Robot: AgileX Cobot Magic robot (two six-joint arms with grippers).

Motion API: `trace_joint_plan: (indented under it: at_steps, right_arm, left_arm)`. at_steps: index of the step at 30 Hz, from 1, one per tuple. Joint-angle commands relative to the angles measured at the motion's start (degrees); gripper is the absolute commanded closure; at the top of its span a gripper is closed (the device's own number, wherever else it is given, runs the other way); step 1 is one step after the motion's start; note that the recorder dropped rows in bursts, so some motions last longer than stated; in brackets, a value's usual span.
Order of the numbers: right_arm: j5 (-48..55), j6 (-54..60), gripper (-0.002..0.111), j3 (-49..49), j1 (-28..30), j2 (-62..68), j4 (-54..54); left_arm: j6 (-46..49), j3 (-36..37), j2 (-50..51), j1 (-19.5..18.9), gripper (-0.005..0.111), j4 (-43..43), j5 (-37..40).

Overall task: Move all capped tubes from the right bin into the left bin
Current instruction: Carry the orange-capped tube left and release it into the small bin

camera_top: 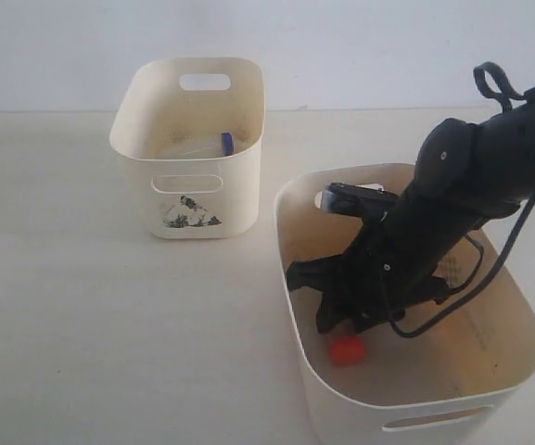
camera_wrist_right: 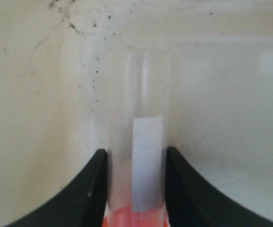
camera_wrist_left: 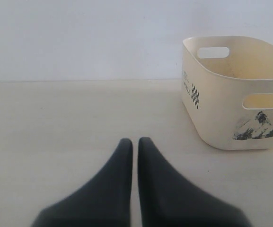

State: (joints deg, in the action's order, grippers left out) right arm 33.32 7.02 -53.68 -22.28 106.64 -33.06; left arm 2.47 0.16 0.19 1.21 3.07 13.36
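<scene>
The right gripper (camera_top: 343,326) reaches deep into the right bin (camera_top: 360,408), its dark arm slanting down over the far rim, and its jaws are closed on an orange-red-capped tube (camera_top: 346,349). Only the bright cap shows in the exterior view, just below the jaw tips and near the bin's floor. The right wrist view gives the grip more clearly: the clear tube (camera_wrist_right: 137,109) runs straight out between the two black jaws of the right gripper (camera_wrist_right: 136,156), touching both, with its orange-red cap (camera_wrist_right: 136,218) back inside the jaws and its far end pointing toward the bin's speckled inner wall (camera_wrist_right: 41,94). A white strip lies along the tube's body between the jaws. Whether the tube rests on the bin floor or is lifted off it, I cannot tell. The left bin (camera_top: 213,199) stands on the desk (camera_top: 82,352), well apart from the right bin, and holds a blue-capped tube (camera_top: 213,146) lying on its floor near the far wall. The left gripper (camera_wrist_left: 135,142) hangs over bare desk with the left bin (camera_wrist_left: 216,109) near it, sticker facing the camera – its jaws are drawn together to a hairline slit, holding nothing.
</scene>
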Motion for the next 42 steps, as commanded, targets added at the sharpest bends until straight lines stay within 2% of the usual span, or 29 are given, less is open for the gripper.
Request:
trace_joint_plan:
  at_steps: [1,8,12,15,17,22,29,32,38,40,41,42]
  right_arm:
    - [6.94,0.02,0.107,-4.0,-0.59,-2.87,1.99]
    - [13.13,-0.09,0.107,-12.23,-0.59,-11.31,7.47]
    - [12.42,-0.08,0.107,-16.3,-0.59,-16.11,8.11]
    - [7.27,-0.08,0.107,-18.49,-0.59,-18.71,8.01]
    - [0.06,0.84,0.107,-18.62,-0.59,-19.36,7.37]
    - [-14.28,8.91,0.107,-18.62,-0.86,-17.42,1.68]
    - [-34.67,17.82,0.107,-18.82,-7.6,-10.87,0.46]
    - [-36.5,19.37,0.107,-21.24,-9.69,-7.34,0.56]
    - [-34.39,19.45,0.106,-27.5,-10.16,-0.96,0.56]
    - [-34.07,19.45,0.091,-27.71,-10.16,-0.84,0.56]
    - [-34.18,19.45,0.07,-27.71,-10.16,-0.84,0.56]
    - [-34.29,19.11,0.054,-27.71,-10.16,-0.84,0.56]
  left_arm:
    - [-0.48,-0.16,-0.19,-0.06,0.102,-0.11,-0.08]
    - [-0.48,-0.16,-0.19,-0.06,0.102,-0.11,-0.08]
    - [-0.48,-0.16,-0.19,-0.06,0.102,-0.11,-0.08]
    - [-0.48,-0.16,-0.19,-0.06,0.102,-0.11,-0.08]
    - [-0.48,-0.16,-0.19,-0.06,0.102,-0.11,-0.08]
    - [-0.48,-0.16,-0.19,-0.06,0.102,-0.11,-0.08]
    - [-0.48,-0.16,-0.19,-0.06,0.102,-0.11,-0.08]
    - [-0.48,-0.16,-0.19,-0.06,0.102,-0.11,-0.08]
    - [-0.48,-0.16,-0.19,-0.06,0.102,-0.11,-0.08]
    - [-0.48,-0.16,-0.19,-0.06,0.102,-0.11,-0.08]
    - [-0.48,-0.16,-0.19,-0.06,0.102,-0.11,-0.08]
    - [-0.48,-0.16,-0.19,-0.06,0.102,-0.11,-0.08]
